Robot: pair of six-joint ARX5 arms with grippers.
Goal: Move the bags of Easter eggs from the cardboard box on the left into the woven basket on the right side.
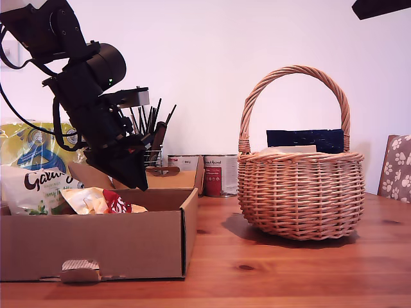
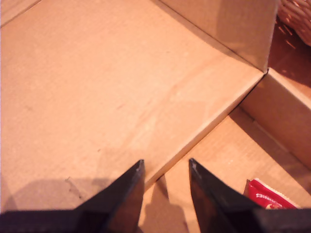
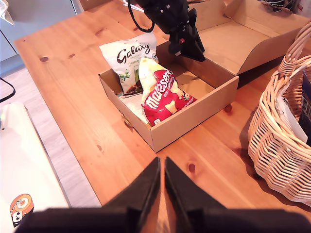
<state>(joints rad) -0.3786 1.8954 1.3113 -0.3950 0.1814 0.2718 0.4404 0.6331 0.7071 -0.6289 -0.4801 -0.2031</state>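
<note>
The cardboard box [image 1: 96, 247] sits at the exterior view's left. Inside it lie the white bag with dark script [image 1: 29, 186] [image 3: 130, 58] and the cream-yellow bag with a red patch [image 1: 103, 201] [image 3: 163, 94]. My first gripper [image 1: 138, 183] [image 2: 165, 167] [image 3: 194, 48] points down over the box's back part, open and holding nothing, just beyond the red-patched bag [image 2: 267, 199]. The woven basket [image 1: 302, 192] [image 3: 279, 141] stands at the exterior view's right. My second gripper [image 3: 162, 170] hovers high above the table, shut and holding nothing.
A dark navy packet [image 1: 305, 139] stands in the basket. Behind the box are a yellow-and-blue towel pack [image 1: 32, 151], a pen holder [image 1: 151, 138] and tins [image 1: 218, 173]. A paw-print chair back [image 1: 398, 167] shows at the exterior view's right edge. A black arm part [image 1: 379, 6] hangs at that view's top right.
</note>
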